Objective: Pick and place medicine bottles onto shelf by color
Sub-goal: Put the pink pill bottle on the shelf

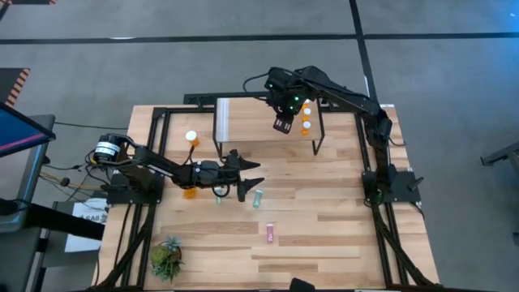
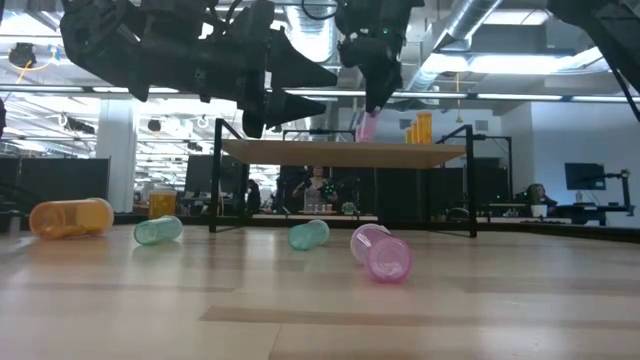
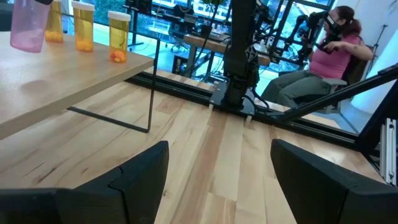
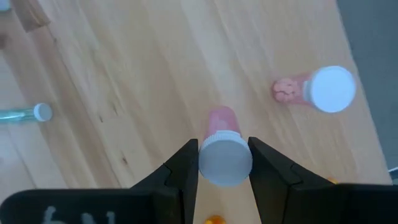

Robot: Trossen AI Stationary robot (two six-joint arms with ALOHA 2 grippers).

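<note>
Light-wood tabletop (image 1: 324, 227) in open workshop, seated person (image 3: 323, 59) behind. Small raised light-wood shelf (image 1: 259, 122) on black legs at far side, three orange translucent bottles (image 1: 306, 118) standing on it. Right gripper (image 4: 224, 163) above shelf, clamped on white cap of pink translucent bottle (image 4: 222, 134). Left gripper (image 1: 250, 183) wide, nothing held, raised over tabletop centre near lying teal bottle (image 1: 258, 197). Second pink bottle (image 1: 271, 234) lying nearer front.

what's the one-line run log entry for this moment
right gripper: shut on pink bottle, above shelf | left gripper: open, empty, raised over table | orange bottles: upright on shelf
</note>
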